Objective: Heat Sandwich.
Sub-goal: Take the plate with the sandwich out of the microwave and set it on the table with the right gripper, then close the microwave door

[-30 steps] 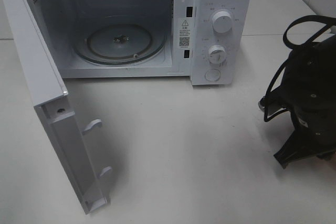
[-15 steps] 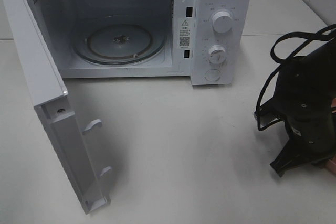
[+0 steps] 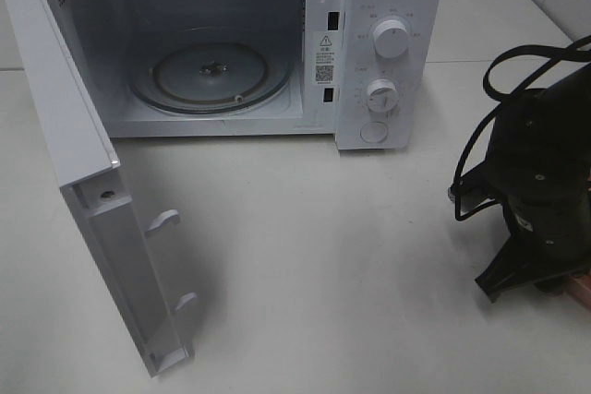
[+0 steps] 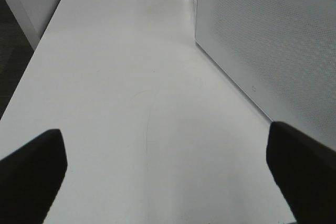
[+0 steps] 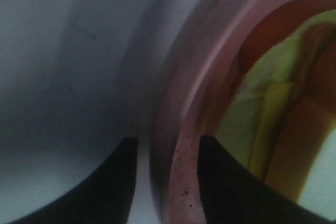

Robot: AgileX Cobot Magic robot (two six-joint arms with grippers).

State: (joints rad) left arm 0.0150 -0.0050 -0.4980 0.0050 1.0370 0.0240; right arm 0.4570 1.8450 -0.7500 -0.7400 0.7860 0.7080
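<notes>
The right gripper [image 5: 164, 179] has lowered at the table's right edge since a second ago and its jaws now stand apart astride the pink plate's rim [image 5: 176, 129], not yet clamped; the sandwich [image 5: 273, 114] lies on that plate; the left gripper [image 4: 168, 171] hangs wide open, so the carry into the open microwave [image 3: 231, 53] has not begun.

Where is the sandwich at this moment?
The sandwich lies on the pink plate, seen only in the right wrist view, with the right claw straddling the plate's rim. In the exterior high view only the plate's edge shows, far right.

Glossy pink plate [image 5: 178, 129], smooth matt white table [image 3: 351, 256]
</notes>
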